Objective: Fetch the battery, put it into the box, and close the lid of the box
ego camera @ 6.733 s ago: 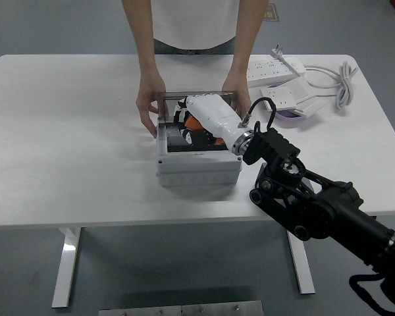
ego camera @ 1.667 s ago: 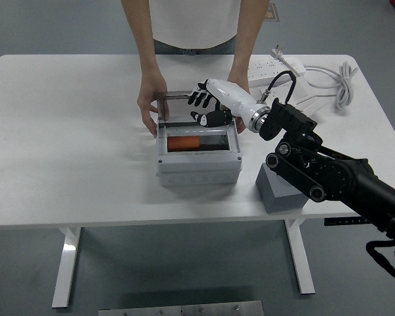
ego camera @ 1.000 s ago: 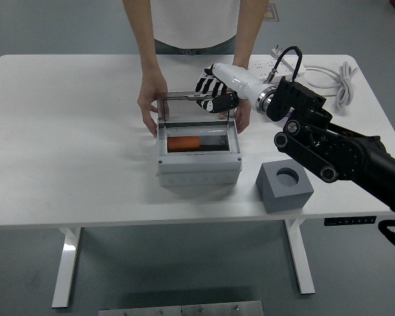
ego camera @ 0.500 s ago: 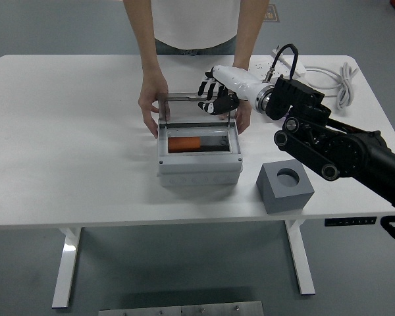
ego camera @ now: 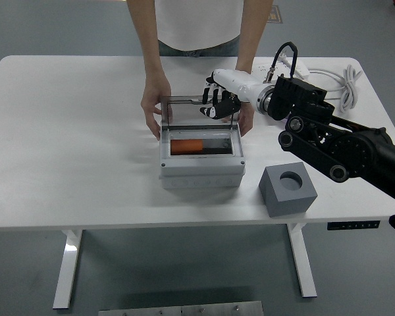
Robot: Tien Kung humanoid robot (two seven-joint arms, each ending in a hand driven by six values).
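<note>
Battery boxed, lid about to come down.

The orange battery (ego camera: 185, 145) lies inside the grey box (ego camera: 201, 164) on the bench (ego camera: 72, 145); the right robot hand (ego camera: 217, 104) curls loosely at the upright clear lid (ego camera: 201, 112), seemingly gripping nothing, placed to push it shut, while a person's hands (ego camera: 154, 105) steady the box.

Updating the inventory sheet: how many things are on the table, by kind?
Boxes with a lid: 1
Orange batteries: 1
Grey blocks with a hole: 1
White power strips: 1 visible
Total: 4
</note>
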